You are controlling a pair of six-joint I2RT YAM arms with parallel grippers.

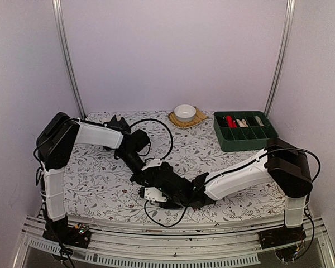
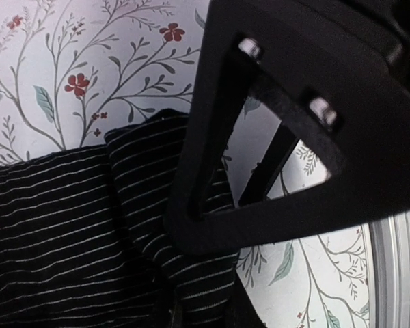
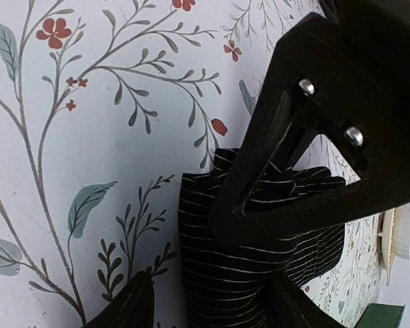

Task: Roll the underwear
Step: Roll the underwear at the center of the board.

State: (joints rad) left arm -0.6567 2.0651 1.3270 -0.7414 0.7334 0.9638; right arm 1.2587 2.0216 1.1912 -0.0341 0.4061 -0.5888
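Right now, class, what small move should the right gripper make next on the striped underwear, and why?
Probably close the right gripper on the striped underwear: its jaws straddle a bunched fold but stand apart, while the left gripper pinches the cloth's other part.

Entry: you have no readable text, label, brand, number or sign in any of the three views. Checked the underwear [image 2: 68, 225], the green tray [image 1: 247, 146] and the bowl [image 1: 185, 112]: none of them shows lettering you can make out.
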